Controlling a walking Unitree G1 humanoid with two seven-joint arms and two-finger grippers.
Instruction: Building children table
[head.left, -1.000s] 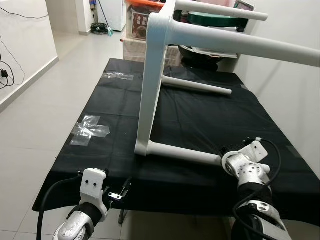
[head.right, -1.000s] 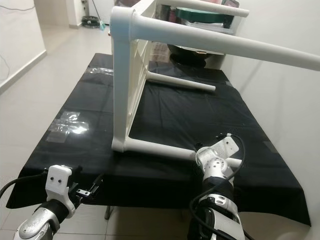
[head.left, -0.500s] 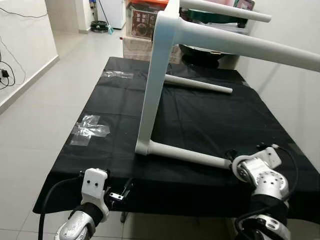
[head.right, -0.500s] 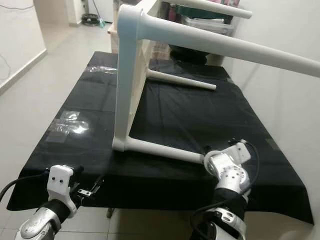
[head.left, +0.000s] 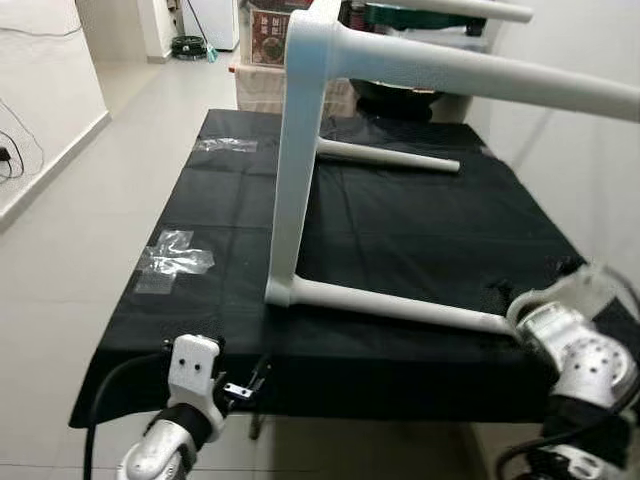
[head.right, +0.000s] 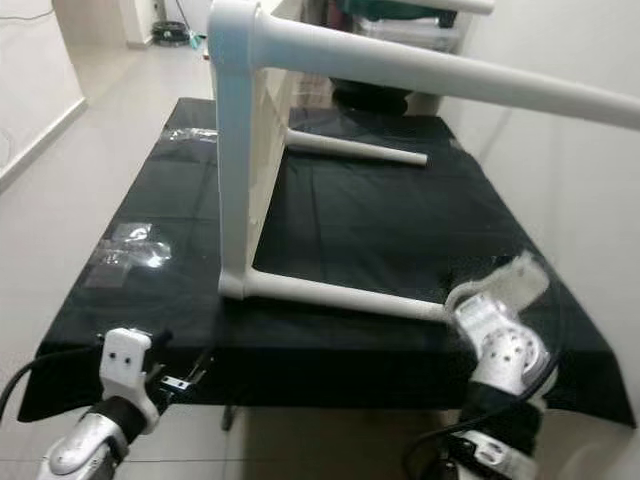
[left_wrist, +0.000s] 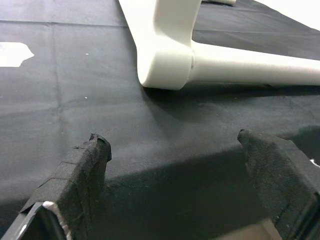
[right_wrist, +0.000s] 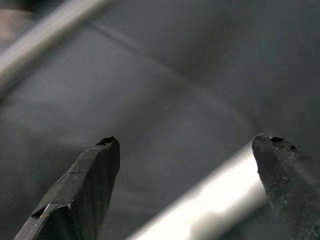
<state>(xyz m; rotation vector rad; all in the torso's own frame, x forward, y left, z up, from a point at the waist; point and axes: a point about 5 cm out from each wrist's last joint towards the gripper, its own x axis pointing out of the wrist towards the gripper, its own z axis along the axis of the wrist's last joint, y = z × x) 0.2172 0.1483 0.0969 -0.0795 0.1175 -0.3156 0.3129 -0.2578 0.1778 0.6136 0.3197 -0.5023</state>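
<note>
Both grippers' jaws stand wide apart and hold nothing: the left gripper (left_wrist: 175, 155) hovers low over the near edge of the black cloth, and the right gripper (right_wrist: 187, 165) has its two black fingers spread either side of a blurred white leg, though contact cannot be made out. Tipped on its side on the cloth-covered table (head.left: 400, 230), the white children's table (head.left: 300, 150) stands with its top upright and its legs pointing right. Its lower near leg (head.left: 400, 305) lies along the cloth, running right toward the silver right arm (head.left: 575, 345) at the near right corner. The lower far leg (head.left: 390, 155) rests on the cloth farther back, while an upper leg (head.left: 480, 75) juts out overhead to the right. Pieces of clear plastic wrapping (head.left: 175, 255) lie on the left side of the cloth, with another piece (head.left: 225, 145) at the far left. Boxes and a dark green round object (head.left: 425, 15) crowd the floor beyond the far end, beside a pale wall on the right.
</note>
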